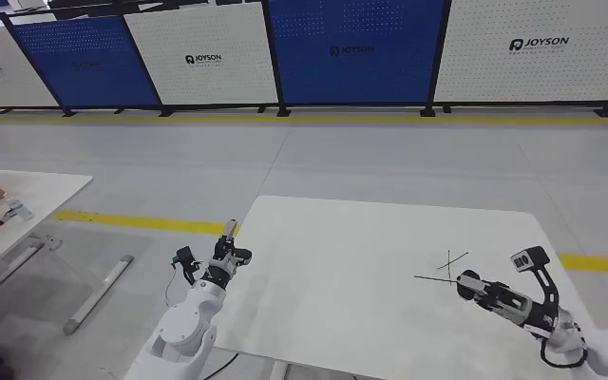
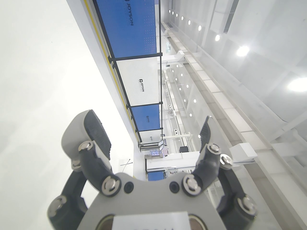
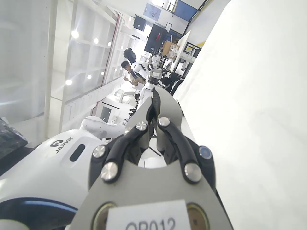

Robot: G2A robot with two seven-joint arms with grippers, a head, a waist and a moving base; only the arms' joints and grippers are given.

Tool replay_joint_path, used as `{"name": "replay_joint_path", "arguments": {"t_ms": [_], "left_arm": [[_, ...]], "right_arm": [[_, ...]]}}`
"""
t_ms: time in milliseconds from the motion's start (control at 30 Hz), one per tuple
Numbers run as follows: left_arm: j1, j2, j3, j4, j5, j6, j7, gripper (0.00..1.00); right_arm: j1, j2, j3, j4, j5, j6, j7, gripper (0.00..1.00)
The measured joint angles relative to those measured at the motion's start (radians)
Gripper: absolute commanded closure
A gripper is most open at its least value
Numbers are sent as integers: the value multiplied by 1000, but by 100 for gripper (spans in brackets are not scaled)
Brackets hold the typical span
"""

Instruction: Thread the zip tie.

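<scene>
Fingers of the left gripper [image 2: 151,120] gape wide and empty at the table's [image 1: 361,304] left edge, while the right gripper's [image 3: 153,96] are pressed together high above the table on one of the zip ties, probably light, springy, slippery strips best pinched near the head.

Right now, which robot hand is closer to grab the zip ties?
The right hand. It is well above the table, on the same side as the crossed zip ties, though it is shut. The left hand is open but far off, at the table's other edge.
</scene>
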Motion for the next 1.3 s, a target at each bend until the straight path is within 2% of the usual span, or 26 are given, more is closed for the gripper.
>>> {"name": "replay_joint_path", "arguments": {"t_ms": [67, 167, 300, 667, 733, 967, 1133, 1233, 1300], "left_arm": [[0, 0, 0, 0, 0, 0, 0, 0], [0, 0, 0, 0, 0, 0, 0, 0], [0, 0, 0, 0, 0, 0, 0, 0], [0, 0, 0, 0, 0, 0, 0, 0], [0, 0, 0, 0, 0, 0, 0, 0], [0, 0, 0, 0, 0, 0, 0, 0], [0, 0, 0, 0, 0, 0, 0, 0], [-7, 1, 2, -11, 39, -27, -17, 0], [7, 3, 8, -37, 100, -68, -53, 0]], "right_arm": [[-49, -13, 22, -41, 14, 0, -7, 100], [-87, -35, 45, -61, 29, 0, -15, 100], [-114, -66, 63, -41, 92, 0, -33, 100], [-113, -67, 67, -41, 87, 0, -34, 100], [-118, -69, 63, -61, 70, 0, -64, 100], [-155, -86, -7, -142, -55, 0, -200, 100], [-155, -86, -7, -141, -52, 0, -200, 100], [-155, -86, -7, -141, -52, 0, -200, 100], [-155, -86, -7, -141, -52, 0, -200, 100]]}}
